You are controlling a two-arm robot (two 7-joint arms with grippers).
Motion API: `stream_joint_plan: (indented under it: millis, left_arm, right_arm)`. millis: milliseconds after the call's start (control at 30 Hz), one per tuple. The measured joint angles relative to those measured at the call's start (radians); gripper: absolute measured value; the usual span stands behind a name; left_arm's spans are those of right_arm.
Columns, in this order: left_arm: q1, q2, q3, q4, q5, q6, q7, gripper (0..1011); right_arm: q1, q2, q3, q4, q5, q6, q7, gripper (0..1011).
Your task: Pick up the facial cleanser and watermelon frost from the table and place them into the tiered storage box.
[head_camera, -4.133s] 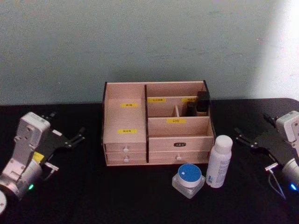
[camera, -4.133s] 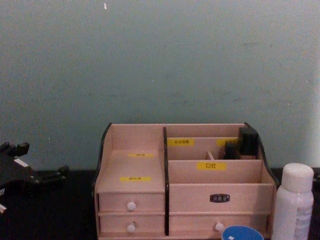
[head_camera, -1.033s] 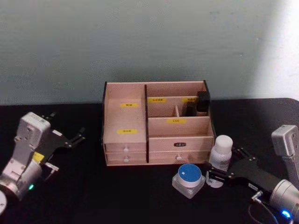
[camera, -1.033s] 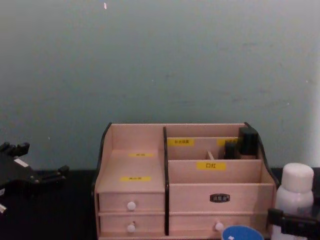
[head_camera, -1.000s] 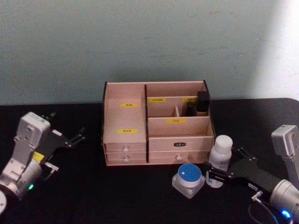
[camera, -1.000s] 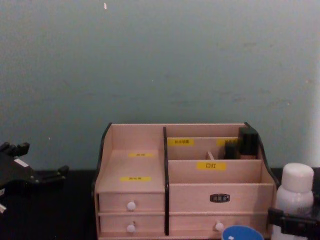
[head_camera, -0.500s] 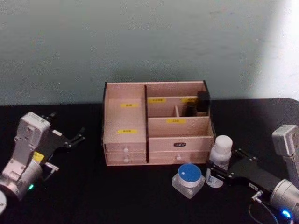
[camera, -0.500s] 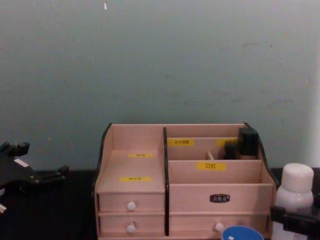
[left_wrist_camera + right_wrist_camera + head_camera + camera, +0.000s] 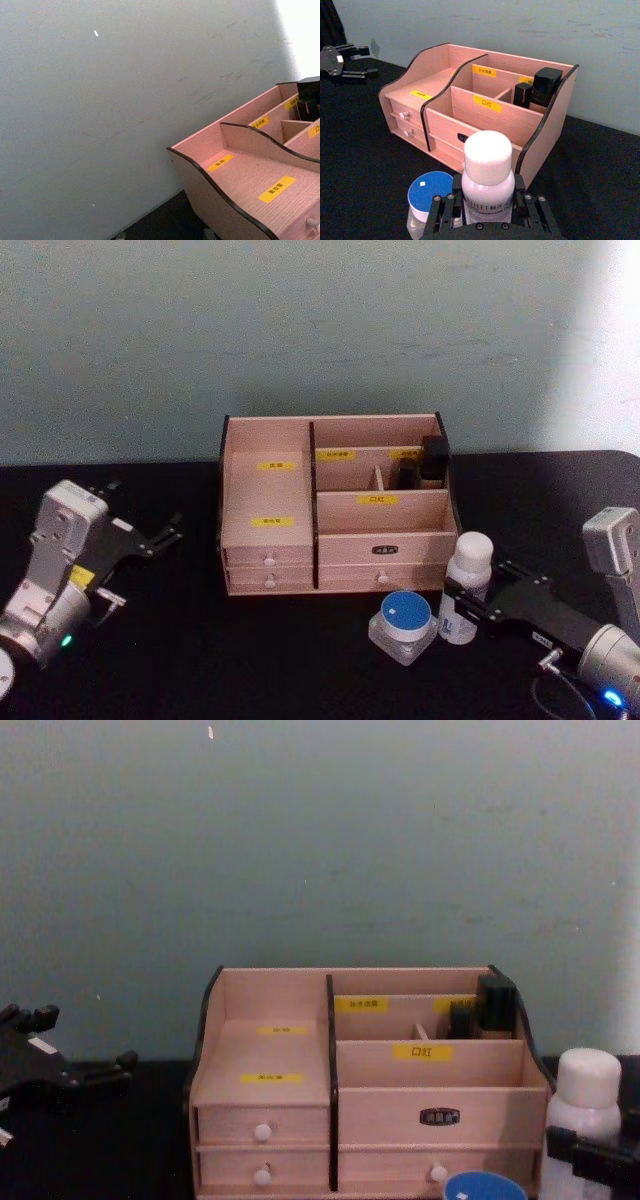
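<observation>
My right gripper [image 9: 463,604] reaches in low from the right side of the desk [image 9: 300,665] and has the facial cleanser [image 9: 468,572] between its fingers. In the right wrist view the fingers [image 9: 451,202] press against both sides of the bottle's lower body, closed only as far as the bottle's width allows, with the white cap standing clear above them. The bottle is upright, just in front of the right front corner of the tiered storage box [image 9: 400,548]. I cannot tell whether its base rests on the desk.

The watermelon frost [image 9: 404,624] sits on the desk just to the left of the bottle and the gripper, in front of the box's right-hand drawers. I cannot tell whether jar and bottle touch. From the chest camera the bottle [image 9: 585,1095] shows with the gripper [image 9: 592,1156] across its lower part, and the jar's blue lid [image 9: 483,1187] shows at the bottom edge.

The box stands at the middle of the desk near the rear edge, with two black items [image 9: 430,460] in its back right compartment.

My left gripper [image 9: 145,506] is parked over the left side of the desk, well apart from everything, fingers spread wide and holding nothing.
</observation>
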Motion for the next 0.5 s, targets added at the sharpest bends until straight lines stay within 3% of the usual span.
stream_joint_plan:
  millis: [200, 500]
  left_arm:
    - [0.0, 0.0, 0.0, 0.0, 0.0, 0.0, 0.0, 1001]
    - [0.0, 0.0, 0.0, 0.0, 0.0, 0.0, 0.0, 1001]
  right_arm:
    - [-0.001, 0.0, 0.001, -0.001, 0.001, 0.0, 0.0, 590]
    - [-0.049, 0.031, 0.052, -0.081, 0.038, -0.002, 0.023, 590]
